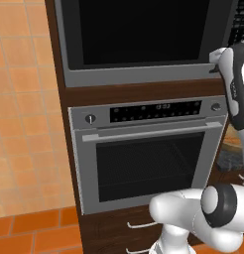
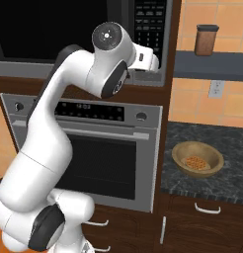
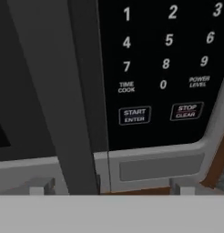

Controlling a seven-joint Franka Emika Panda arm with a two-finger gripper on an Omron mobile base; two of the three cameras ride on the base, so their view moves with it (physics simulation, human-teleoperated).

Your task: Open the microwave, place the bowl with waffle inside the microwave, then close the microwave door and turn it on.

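The microwave sits high in the cabinet. Its dark glass microwave door is closed. My gripper is open, close to the microwave's lower right corner, facing the keypad. The door's slim vertical handle runs down between my fingertips, nearer the left one; nothing is gripped. From the right base camera my hand is at the microwave's bottom rim under the keypad. The tan bowl holding the waffle rests on the dark counter to the right.
A steel oven with two round knobs and a bar handle sits under the microwave. The speckled counter has drawers below it. A brown jar stands on a shelf above the counter. An orange tiled wall lies left of the cabinet.
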